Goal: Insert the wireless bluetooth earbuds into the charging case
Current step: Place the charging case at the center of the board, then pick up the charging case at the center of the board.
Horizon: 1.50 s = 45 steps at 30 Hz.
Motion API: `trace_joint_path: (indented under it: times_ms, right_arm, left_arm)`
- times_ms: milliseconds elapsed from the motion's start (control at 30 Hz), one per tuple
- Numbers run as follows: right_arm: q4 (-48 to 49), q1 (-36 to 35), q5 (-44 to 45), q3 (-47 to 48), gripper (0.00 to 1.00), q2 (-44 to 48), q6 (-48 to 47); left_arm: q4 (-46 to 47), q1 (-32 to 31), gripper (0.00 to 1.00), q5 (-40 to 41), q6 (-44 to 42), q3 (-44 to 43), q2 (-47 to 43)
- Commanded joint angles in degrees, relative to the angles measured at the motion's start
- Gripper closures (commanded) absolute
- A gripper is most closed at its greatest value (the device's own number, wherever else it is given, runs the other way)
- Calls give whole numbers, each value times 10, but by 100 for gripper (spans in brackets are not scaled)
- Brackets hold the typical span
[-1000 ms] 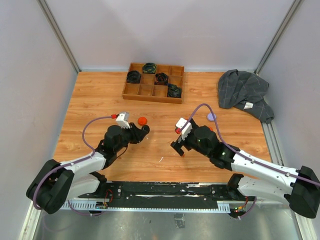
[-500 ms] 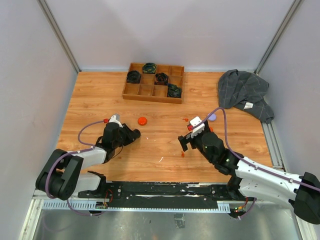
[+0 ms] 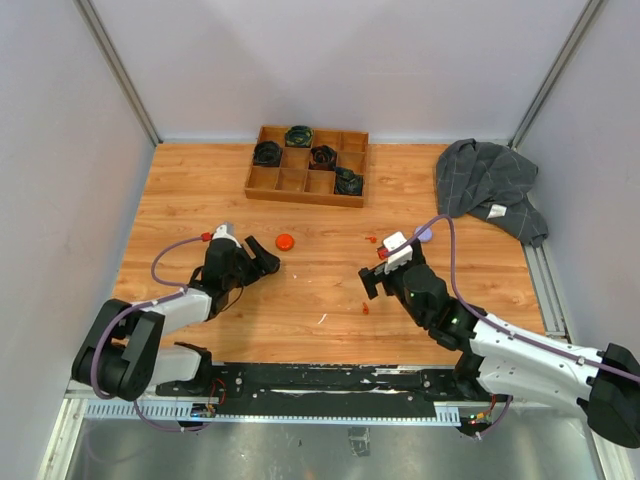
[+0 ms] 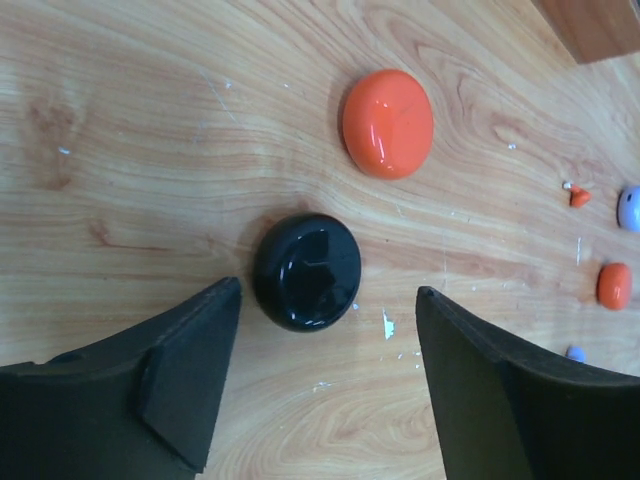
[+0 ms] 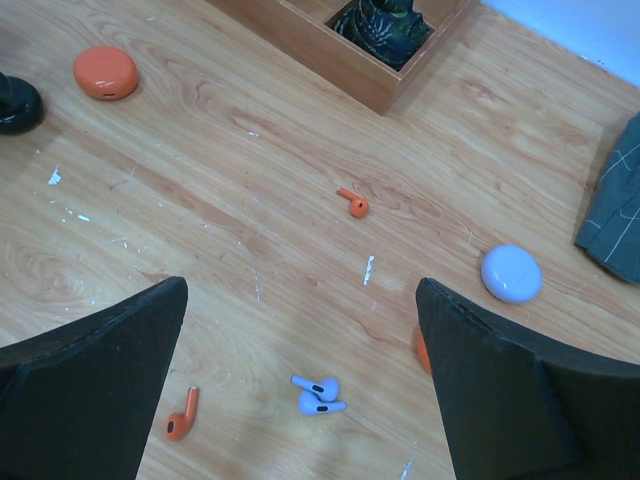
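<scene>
Wood-grain table [image 3: 180, 200] fills the walled pen. At its left, the left gripper [image 4: 328, 292] holds its jaws parted on either side of the black case [image 4: 306, 272], touching neither flank, so the case lies free. The orange case [image 4: 387, 122] sits just beyond. Mid-table lie loose earbuds: an orange earbud [image 5: 352, 204], a second orange one [image 5: 180, 415] and a lavender pair [image 5: 318, 393]. The right gripper [image 5: 300, 330] hovers over them, jaws wide and empty, probably picking one out. The lavender case [image 5: 511, 273] rests further right.
</scene>
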State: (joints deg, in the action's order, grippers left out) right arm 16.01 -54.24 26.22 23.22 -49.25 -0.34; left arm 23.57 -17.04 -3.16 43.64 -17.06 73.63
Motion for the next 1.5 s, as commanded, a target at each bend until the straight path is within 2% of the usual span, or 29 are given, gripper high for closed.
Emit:
trace_joint_path:
  times_ms: [0,167,333,467,633,767,1100,1233,1467]
  right_arm:
    - [-2,20,16,11,1,-12,2]
    - [-5,21,24,16,2,-16,10]
    - [-55,31,80,37,2,-25,69]
    - [-113,55,71,66,2,-47,99]
    - [-180,94,54,105,2,-83,102]
    - [-227,151,20,130,2,-100,129]
    - [-283,324,-128,164,2,-180,157]
    - [-292,365,-168,179,7,-223,165]
    - [-296,394,-213,214,16,-300,159]
  left_arm:
    - [-87,5,20,50,-16,-10,-32]
    - [-140,4,2,83,-31,-18,-95]
    - [-150,4,1,80,-79,-18,-157]
    - [-120,-9,1,66,-108,-6,-200]
    - [-96,-58,1,76,-151,-14,-220]
    - [-76,-87,1,78,-173,-30,-202]
    - [-29,-114,1,14,-242,-59,-99]
    - [25,-114,1,-8,-254,-28,-77]
    - [38,-114,1,-36,-255,-20,-69]
